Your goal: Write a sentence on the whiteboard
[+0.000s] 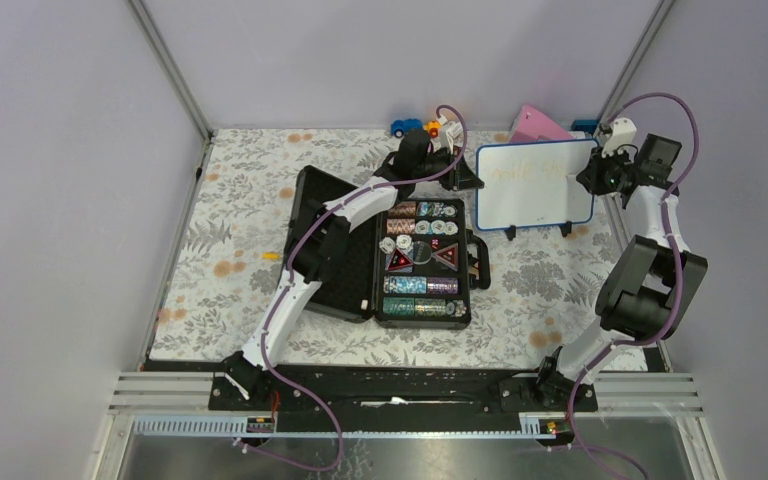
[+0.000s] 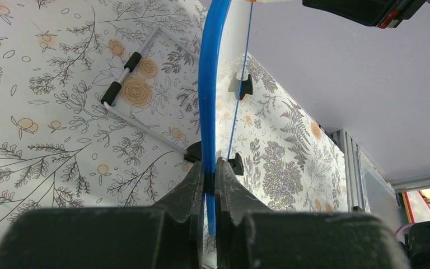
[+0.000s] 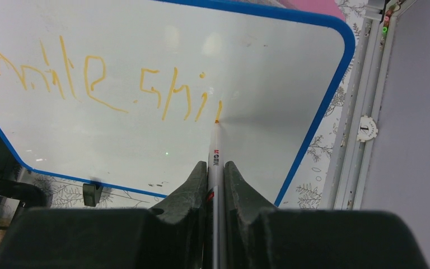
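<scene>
An open case of chips [image 1: 420,262] lay flat on the left of the tabletop [image 1: 230,240]. The left arm reached over it to the whiteboard [image 1: 535,185], which stood upright on its black feet toward the far right, in front of a pink wedge [image 1: 540,124]. The left hand [image 2: 209,182] was closed narrowly on the board's blue frame at its left edge. In the left wrist view the frame ran straight up out of the grip, so I judged that hand to be a brace.

Across the board's upper part ran the sentence [image 3: 95,78], pale orange strokes following the board's long axis from left to right. The tip of the marker [image 3: 215,147] touched the white surface at the end of the last stroke. The right hand [image 3: 215,171] was clamped on the marker's barrel, which pointed nearly square at the board.

Unwritten white lay to the right of the tip, between it and the right blue edge, and more lay below the line. The right arm, just beside that edge, was the nearer one. I judged the next stroke would need to carry the tip rightward along the same line.
</scene>
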Robot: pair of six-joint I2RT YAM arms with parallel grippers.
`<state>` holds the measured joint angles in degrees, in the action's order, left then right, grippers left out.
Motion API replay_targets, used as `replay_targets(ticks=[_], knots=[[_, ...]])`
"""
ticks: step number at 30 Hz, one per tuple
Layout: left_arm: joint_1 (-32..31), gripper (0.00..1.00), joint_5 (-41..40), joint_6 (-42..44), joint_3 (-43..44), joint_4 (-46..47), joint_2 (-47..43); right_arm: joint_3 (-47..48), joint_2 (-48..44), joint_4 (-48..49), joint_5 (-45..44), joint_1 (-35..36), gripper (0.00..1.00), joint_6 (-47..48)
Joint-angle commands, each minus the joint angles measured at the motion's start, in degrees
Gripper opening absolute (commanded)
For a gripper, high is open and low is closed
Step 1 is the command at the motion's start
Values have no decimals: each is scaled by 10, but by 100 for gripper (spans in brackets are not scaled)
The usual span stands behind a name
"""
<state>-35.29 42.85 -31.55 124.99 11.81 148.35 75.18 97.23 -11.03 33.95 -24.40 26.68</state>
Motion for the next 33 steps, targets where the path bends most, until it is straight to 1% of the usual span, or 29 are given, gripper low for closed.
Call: replay_targets(ticks=[1,12,21,33], knots=[[-2,0,-8,15,5,14,13,37,-3,15,4,1,0,-7],[-2,0,-7,16,6,13,13,57,14,15,-8,1,0,-10],[-2,0,-8,15,6,14,14,45,15,15,-24,0,0,3],[-2,0,-9,17,5,12,13,14,-4,15,-22,0,0,14]])
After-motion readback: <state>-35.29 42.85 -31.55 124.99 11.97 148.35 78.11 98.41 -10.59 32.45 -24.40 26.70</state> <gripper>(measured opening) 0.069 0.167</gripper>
